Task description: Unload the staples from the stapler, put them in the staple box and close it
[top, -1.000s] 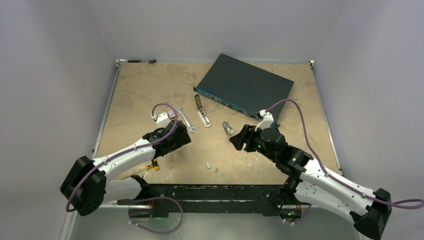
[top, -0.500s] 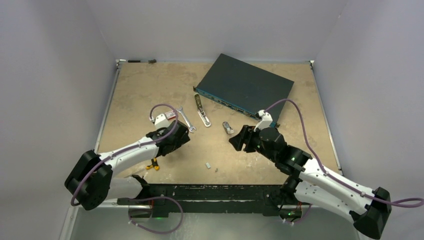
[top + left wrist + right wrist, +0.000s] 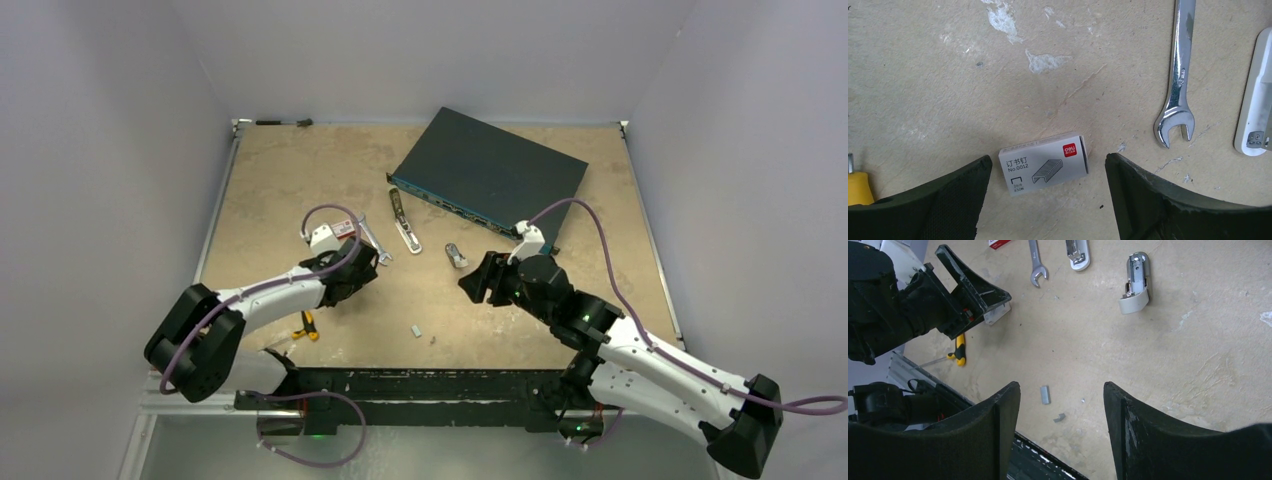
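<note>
Approach step: left end effector [image 3: 1048, 165], jaws wide, straddles small white cardboard staple box [image 3: 1043, 164] left of pale grey-green stapler [image 3: 1253, 100]; next, I reckon, closing squarely.

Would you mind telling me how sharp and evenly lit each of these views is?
Top external: soft, even light, only faint shadows under the arms, small items lack detail. Left wrist: sharp, print on the staple box legible, mild glare on the wrench. Right wrist: tabletop crisp, its own fingers dark at the bottom.
</note>
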You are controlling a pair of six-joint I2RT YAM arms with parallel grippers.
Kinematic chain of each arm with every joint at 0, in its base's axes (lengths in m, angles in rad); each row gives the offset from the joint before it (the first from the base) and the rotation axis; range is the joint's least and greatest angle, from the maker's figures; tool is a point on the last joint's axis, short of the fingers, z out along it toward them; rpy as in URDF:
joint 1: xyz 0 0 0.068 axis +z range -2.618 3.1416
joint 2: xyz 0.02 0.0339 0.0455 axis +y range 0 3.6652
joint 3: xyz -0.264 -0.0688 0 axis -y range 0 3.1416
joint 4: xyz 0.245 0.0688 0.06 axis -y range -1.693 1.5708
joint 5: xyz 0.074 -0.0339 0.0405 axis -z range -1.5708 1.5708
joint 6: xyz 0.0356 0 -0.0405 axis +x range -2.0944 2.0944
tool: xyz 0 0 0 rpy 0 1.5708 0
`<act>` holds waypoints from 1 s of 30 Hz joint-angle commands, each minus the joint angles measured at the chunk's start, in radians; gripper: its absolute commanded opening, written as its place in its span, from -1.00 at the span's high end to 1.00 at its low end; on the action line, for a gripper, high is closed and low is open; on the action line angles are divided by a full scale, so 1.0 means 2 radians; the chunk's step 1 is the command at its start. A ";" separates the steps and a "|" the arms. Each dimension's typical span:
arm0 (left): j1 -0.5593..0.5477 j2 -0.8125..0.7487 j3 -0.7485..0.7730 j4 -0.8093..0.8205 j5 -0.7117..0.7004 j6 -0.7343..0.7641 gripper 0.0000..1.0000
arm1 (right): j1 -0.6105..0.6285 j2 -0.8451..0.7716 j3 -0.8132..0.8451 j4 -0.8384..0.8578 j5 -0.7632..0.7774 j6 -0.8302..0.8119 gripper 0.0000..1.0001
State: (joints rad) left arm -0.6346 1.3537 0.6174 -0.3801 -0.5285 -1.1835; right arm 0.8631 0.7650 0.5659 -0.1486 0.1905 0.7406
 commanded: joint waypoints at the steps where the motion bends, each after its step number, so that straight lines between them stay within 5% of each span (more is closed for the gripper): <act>1: 0.005 0.016 0.007 0.027 0.006 0.012 -0.60 | 0.000 -0.004 0.006 -0.010 0.003 0.002 -0.29; 16: -0.004 -0.006 -0.010 0.062 0.098 0.085 0.16 | 0.000 0.004 0.015 -0.014 0.004 0.001 -0.30; 23: -0.121 0.063 0.049 0.092 0.114 0.114 0.17 | 0.001 -0.003 0.015 -0.022 0.008 0.001 -0.30; 30: -0.162 0.110 0.072 0.143 0.143 0.136 0.09 | 0.000 -0.025 -0.002 -0.031 -0.001 0.013 -0.30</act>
State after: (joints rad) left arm -0.9340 1.5364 0.7376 -0.1429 -0.3065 -0.9543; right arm 0.8631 0.7498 0.5659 -0.1974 0.1905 0.7452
